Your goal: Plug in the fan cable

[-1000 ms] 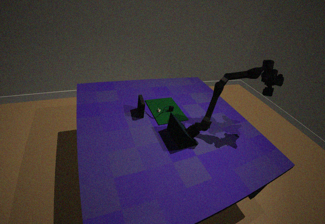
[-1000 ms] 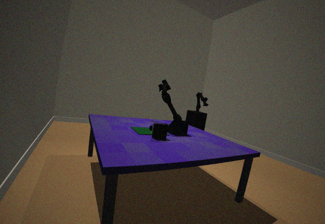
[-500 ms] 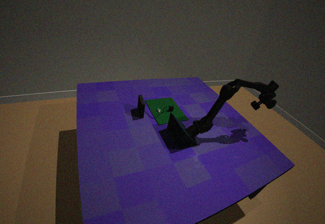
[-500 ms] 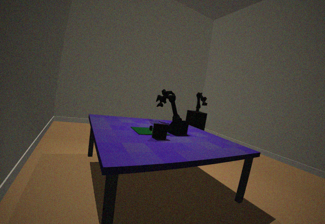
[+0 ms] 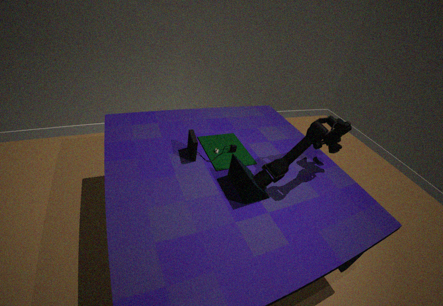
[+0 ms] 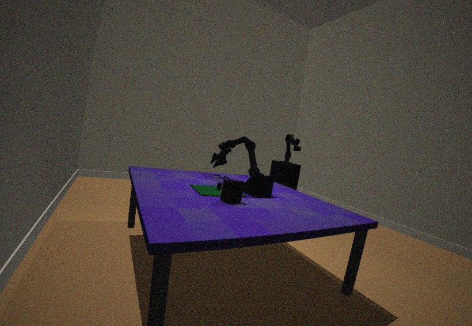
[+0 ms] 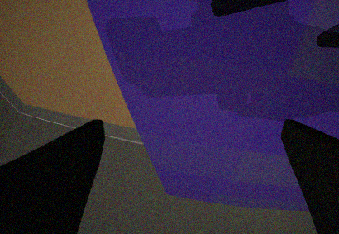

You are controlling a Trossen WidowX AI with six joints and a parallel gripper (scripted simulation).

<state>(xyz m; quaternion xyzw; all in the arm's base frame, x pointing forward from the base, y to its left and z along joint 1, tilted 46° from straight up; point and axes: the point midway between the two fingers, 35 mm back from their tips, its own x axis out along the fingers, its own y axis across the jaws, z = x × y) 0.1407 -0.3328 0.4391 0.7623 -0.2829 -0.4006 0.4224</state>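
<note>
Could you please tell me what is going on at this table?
A black robot arm is working on plugging a fan's cable into a green circuit board. Its gripper is open, holding nothing, raised clear of the board. A dark cable runs onto the board; whether its plug is seated is too small to tell.
</note>
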